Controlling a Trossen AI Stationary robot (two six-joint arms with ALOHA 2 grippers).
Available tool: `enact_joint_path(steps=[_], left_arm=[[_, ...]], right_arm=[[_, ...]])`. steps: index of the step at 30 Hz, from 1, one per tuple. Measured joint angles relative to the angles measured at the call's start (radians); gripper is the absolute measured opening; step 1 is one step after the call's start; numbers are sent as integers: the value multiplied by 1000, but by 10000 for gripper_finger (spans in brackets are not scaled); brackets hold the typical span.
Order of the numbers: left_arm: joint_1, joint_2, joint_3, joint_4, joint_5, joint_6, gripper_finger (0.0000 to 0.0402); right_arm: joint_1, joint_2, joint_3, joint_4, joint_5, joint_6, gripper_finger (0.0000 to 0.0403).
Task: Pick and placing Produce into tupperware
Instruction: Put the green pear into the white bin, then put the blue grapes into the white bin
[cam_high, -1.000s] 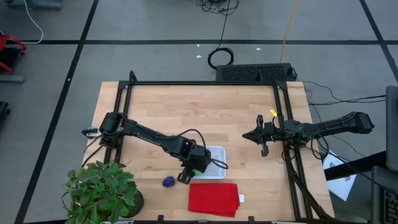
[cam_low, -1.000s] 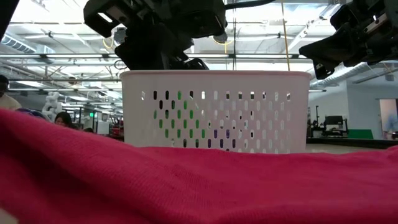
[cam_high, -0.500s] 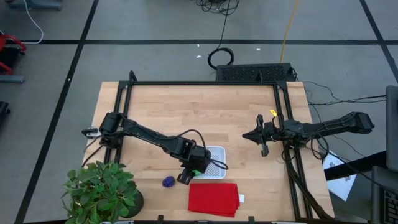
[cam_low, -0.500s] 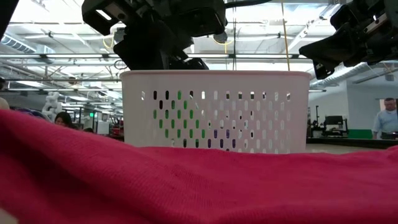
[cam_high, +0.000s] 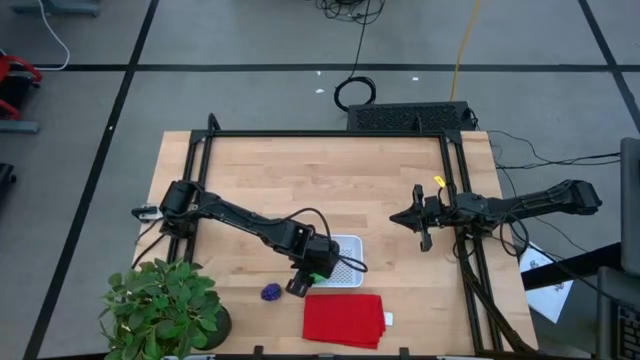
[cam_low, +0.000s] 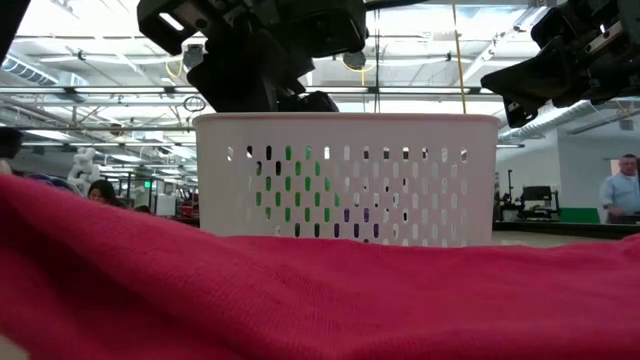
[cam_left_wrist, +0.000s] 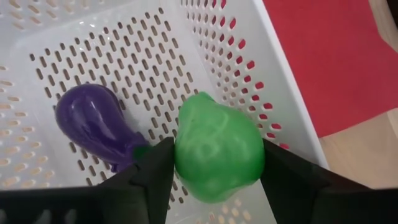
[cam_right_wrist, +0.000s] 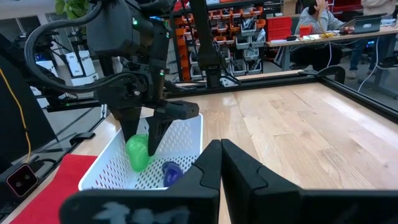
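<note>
The white perforated container (cam_high: 352, 241) sits near the table's near edge, just beyond a red cloth. My left gripper (cam_high: 315, 270) reaches down into its left part, shut on the bright green roundish piece (cam_left_wrist: 217, 146), which also shows through the wall holes (cam_low: 275, 180). The elongated dark purple piece (cam_left_wrist: 93, 124) lies on the container's bottom beside it. The roundish purple piece (cam_high: 271, 292) lies on the wood left of the container. My right gripper (cam_right_wrist: 221, 163) is shut and hovers at the table's right side (cam_high: 423, 236). My left gripper pinches the green piece across its wide middle (cam_left_wrist: 186, 155) between the two fingers (cam_left_wrist: 155, 168). The fingers come from above, pointing down into the container. The piece sits below the rim, close to the near-left wall (cam_left_wrist: 273, 112); whether it touches the bottom I cannot tell.
A folded red cloth (cam_high: 345, 318) lies right in front of the container and fills the low view's foreground (cam_low: 300, 290). A leafy potted plant (cam_high: 165, 305) stands at the near-left corner. Bare wood stretches across the table's middle and far part.
</note>
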Motion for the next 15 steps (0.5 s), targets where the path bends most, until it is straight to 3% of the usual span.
enact_joint_path(steps=[9,15], left_arm=[[0,0,0,15,0,4,249],[0,0,0,15,0,5,257]], right_arm=[[0,0,0,0,0,0,0],[0,0,0,0,0,0,0]])
